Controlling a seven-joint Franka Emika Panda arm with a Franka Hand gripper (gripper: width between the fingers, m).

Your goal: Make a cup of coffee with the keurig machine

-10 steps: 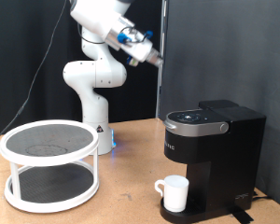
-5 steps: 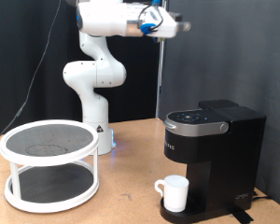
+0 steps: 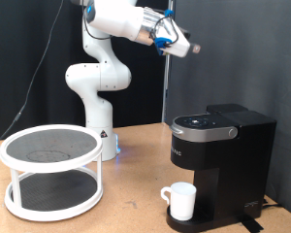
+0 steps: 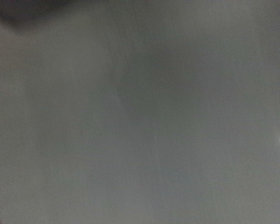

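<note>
Gripper is held high in the exterior view, well above the keurig and apart from everything on the table. Whether the jaws are released or clenched cannot be told — the fingers are too small and blurred, and the wrist view gives only a grey blur w/ nothing between them. No object is seen in the grasp.

Cup is set well below the jaws, upright on the keurig's drip base under the spout, handle toward the exterior view's left. Lid is seen closed. A two-tier round rack lies far below the jaws and off to the exterior view's left.

Step in hand, as judged: cup placement looks done — the arm is in transit above the machine, approx. over its top panel. A descent onto that top would be called for, w/ care needed to line up on the lid or button, since the gap is large.
</note>
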